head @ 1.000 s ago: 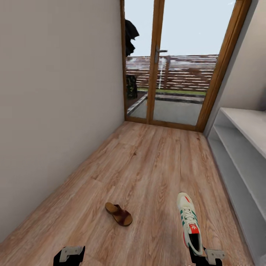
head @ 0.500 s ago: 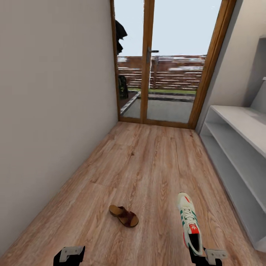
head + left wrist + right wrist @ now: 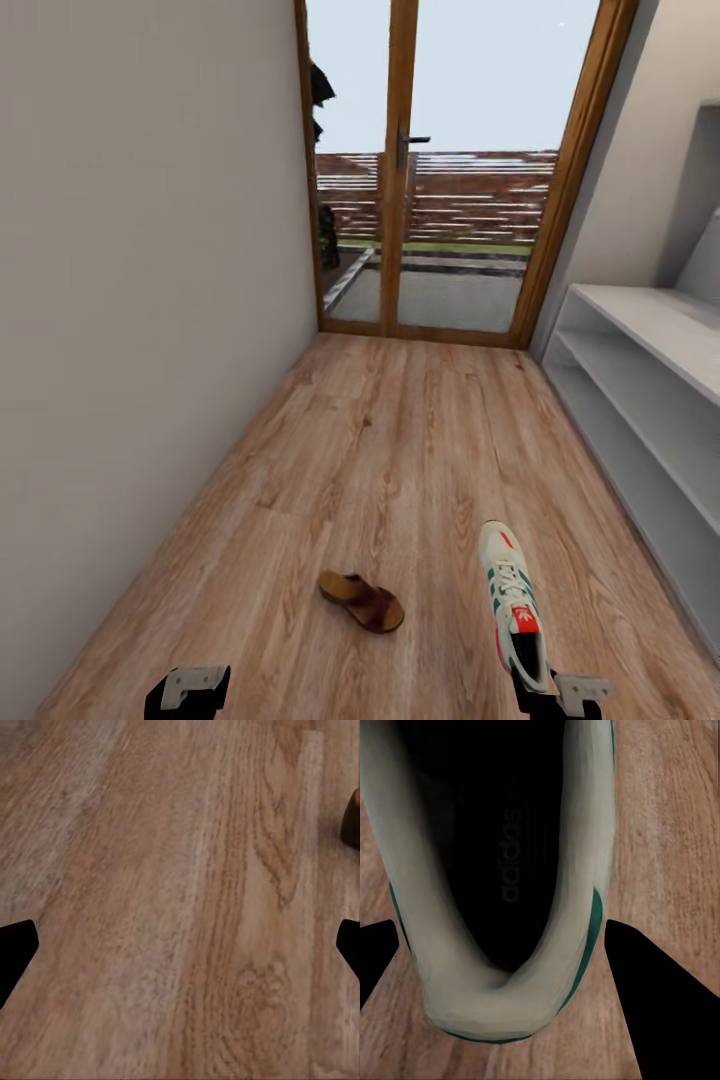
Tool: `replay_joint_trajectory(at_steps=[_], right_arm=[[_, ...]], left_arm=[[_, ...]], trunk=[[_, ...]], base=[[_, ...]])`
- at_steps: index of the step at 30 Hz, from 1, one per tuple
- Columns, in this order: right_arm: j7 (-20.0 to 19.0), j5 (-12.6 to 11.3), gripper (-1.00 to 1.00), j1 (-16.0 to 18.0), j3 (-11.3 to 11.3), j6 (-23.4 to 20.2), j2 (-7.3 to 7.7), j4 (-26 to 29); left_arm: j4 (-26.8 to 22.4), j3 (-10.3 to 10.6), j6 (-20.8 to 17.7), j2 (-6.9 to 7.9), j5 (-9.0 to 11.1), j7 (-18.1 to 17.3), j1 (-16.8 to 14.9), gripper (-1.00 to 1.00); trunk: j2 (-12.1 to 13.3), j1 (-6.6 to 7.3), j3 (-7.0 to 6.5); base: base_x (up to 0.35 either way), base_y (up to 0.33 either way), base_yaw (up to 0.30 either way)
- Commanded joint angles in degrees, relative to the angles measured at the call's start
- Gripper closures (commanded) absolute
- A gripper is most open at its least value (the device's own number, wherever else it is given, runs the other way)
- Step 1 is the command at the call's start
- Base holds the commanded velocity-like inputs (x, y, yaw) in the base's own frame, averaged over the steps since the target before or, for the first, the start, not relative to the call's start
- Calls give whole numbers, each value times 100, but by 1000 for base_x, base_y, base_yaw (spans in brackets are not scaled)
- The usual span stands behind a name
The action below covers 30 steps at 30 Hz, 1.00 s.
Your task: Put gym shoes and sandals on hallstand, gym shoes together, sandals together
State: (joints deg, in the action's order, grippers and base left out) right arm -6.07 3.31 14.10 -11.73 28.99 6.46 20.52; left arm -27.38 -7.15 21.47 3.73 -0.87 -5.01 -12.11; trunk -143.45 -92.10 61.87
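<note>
Swinging rightward over the last second, the head camera has brought more of the hallstand [image 3: 640, 400] into sight along the right side of the corridor floor [image 3: 400, 440], and the door frame has slid left across the picture; that is the view turning, and the sandal's drift across the frame goes with it, while the gym shoe sits at the same spot in the picture as the tools do. Largest first: the hallstand runs along the floor's right edge toward the glass door, pale grey, its long open shelves bare as far as they show. Next, the gym shoe [image 3: 513, 602], off-white with green stripes and a red tab, lies lengthwise, toe toward the door and heel at the right tool [image 3: 556, 697]; the right wrist view shows the heel collar [image 3: 502, 967] between the two dark fingers [image 3: 660, 1005], so this tool looks clenched on the heel (whether the sole is clear of the floor I cannot tell). The coming move turns on the rack lying to the right of that shoe, nearer the right arm. Smallest, the single dark-brown sandal [image 3: 362, 601] lies flat mid-floor, angled, closer to the left tool [image 3: 190, 692], whose fingers [image 3: 15, 952] stand released, wide apart over bare planks.
</note>
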Motion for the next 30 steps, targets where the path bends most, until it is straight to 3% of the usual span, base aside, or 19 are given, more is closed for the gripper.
replay_joint_trajectory(at_steps=[1,14,30], right_arm=[[-43,29,100,7,-49,19,-4,-5],[-35,29,100,5,-49,19,-4,-5],[-42,40,100,6,-40,19,4,1]], left_arm=[[5,-40,15,-4,-9,-52,-2,-100],[5,-40,15,-4,-5,-52,-2,-100],[5,-40,15,-4,-3,-52,-2,-100]], trunk=[[-2,-1,2],[-2,-1,-36],[-2,-1,-43]], base=[[225,261,-289],[198,195,-283],[11,10,-34]])
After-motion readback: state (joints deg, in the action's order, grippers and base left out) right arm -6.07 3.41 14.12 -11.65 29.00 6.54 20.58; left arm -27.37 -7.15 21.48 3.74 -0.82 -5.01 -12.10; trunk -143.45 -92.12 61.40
